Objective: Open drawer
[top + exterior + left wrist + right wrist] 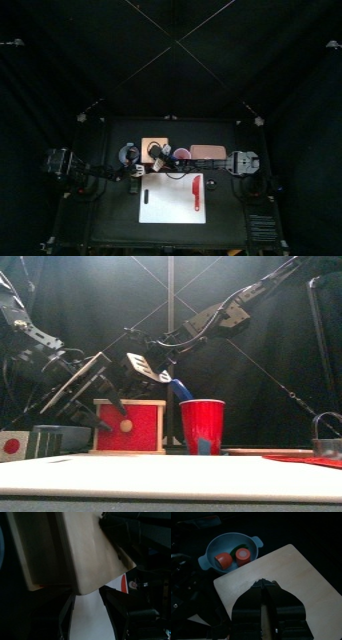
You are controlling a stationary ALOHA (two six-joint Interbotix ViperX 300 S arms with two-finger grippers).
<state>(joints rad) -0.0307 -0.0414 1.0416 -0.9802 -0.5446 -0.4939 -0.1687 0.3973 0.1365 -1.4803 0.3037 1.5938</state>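
At the table's back, left of centre – box [156, 147], orange-tan wood, with the drawer [128, 426] in its front face, looking towards the white sheet [171, 205]. The drawer looks shut, flush with its tan frame.

Left gripper [87, 614] – jaws spread wide, empty, hanging just in front of the box on its left.

Right gripper [268, 583] – reaching across the middle to the box's top panel. Whether it grips or only rests there I cannot tell.

Nearby – red cup [202, 426] right of the box, pinkish block [207, 151] beyond it, and a blue pot [231, 554].

Step in hand, as I judge it – approach, with one arm likely steadying the box. The next move calls for the left gripper to close in on the drawer front, catch its small knob or edge, and pull straight out without dragging the box.
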